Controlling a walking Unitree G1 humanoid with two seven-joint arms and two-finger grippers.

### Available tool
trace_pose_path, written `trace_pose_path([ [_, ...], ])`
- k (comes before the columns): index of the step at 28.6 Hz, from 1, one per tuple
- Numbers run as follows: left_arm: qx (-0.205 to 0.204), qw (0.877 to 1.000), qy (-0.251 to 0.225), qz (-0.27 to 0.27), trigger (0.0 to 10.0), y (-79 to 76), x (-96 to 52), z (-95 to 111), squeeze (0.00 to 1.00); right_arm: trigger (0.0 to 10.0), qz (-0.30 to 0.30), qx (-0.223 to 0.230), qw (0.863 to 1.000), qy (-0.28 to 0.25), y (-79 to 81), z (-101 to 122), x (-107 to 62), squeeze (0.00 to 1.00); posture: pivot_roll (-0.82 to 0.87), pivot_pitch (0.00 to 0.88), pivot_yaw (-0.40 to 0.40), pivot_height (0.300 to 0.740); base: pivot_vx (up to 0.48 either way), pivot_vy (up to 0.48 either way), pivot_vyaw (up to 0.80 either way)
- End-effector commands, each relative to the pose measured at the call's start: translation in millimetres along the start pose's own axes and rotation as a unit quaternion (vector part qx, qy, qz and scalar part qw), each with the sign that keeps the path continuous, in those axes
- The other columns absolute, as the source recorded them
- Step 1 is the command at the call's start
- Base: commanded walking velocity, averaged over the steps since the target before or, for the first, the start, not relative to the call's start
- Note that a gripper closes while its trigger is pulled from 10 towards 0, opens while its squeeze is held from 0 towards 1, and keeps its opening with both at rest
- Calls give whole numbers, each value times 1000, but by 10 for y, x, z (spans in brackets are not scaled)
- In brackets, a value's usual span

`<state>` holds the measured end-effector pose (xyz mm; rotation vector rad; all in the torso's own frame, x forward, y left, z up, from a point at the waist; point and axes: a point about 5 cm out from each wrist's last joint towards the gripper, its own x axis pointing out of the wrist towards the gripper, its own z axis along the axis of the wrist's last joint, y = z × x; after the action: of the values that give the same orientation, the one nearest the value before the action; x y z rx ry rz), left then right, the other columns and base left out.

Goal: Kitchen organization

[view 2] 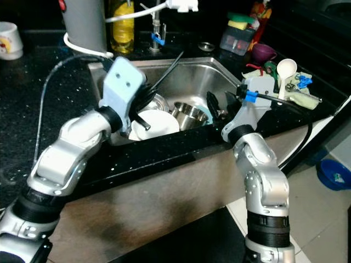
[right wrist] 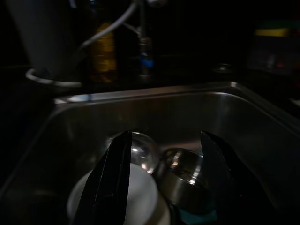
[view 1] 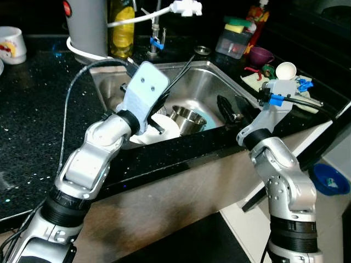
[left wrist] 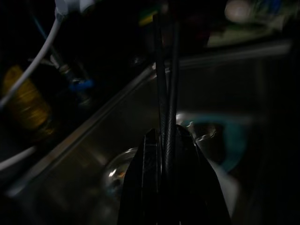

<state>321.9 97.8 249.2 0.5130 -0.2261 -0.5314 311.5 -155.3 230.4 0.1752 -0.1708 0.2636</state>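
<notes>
- Your left end effector (left wrist: pixel 165 154) hangs over the near-left part of the sink (view 1: pixel 219 76), its fingers pressed together on a pair of thin black chopsticks (view 1: pixel 180 73) that slant up and away toward the far right.
- I take them for chopsticks; the left wrist view is dark, and they could be some other pair of slim rods.
- They look light and stiff, but smooth and narrow, so they may well twist or slide in the grip. A hold near the middle, square across both sticks, should stop them scissoring apart.
- Your right end effector (right wrist: pixel 164 178) sits at the near-right edge of the sink with its fingers spread wide, holding nothing, and looks down at the dishes.
- In the basin a white bowl (view 2: pixel 153 123) lies nearest you, a steel bowl (view 1: pixel 187 119) just to its right, and a light blue plate (view 1: pixel 211 121) under and beyond the steel bowl.
- The white bowl is probably ceramic: heavier, breakable and slick if wet. Taking it by the rim is the safer choice.
- The steel bowl should be light and tough, though its polished wall gives little purchase; pinch the rim rather than the side.
- On the black surface (view 1: pixel 33 120) beyond the sink stand a yellow bottle (view 1: pixel 122 27) and a faucet (view 1: pixel 156 33); to the far right, a container of sponges (view 1: pixel 235 39) and a white spoon (view 1: pixel 286 70).
</notes>
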Motion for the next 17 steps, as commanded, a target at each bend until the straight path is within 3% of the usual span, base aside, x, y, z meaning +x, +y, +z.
trace_pose_path([
  [1, 38, 999, 2, -15, 10000, -53, 49, -16, 0, 10000, -1, 1, 1000, -2, -12, 14, -35, 0, 82, 0, -148, 740, 0, 0, 0],
  [11, 54, 998, -13, -25, 10000, -91, 142, -62, 0, 10000, 13, 8, 1000, -5, 44, 40, -63, 0, 67, 0, -152, 740, 0, 0, 0],
  [12, 44, 998, -22, -25, 10000, -102, 170, -57, 859, 10000, 16, 9, 1000, -4, 65, 37, -70, 0, 61, 0, -150, 740, 0, 0, 0],
  [14, 42, 998, -27, -26, 10000, -109, 189, -54, 1000, 10000, 18, 10, 1000, -4, 75, 36, -75, 0, 54, 0, -149, 740, 0, 0, 0],
  [17, 47, 998, -32, -24, 10000, -106, 221, -51, 1000, 10000, 19, 12, 1000, -4, 78, 37, -82, 0, 48, 0, -147, 740, 0, 0, 0],
])
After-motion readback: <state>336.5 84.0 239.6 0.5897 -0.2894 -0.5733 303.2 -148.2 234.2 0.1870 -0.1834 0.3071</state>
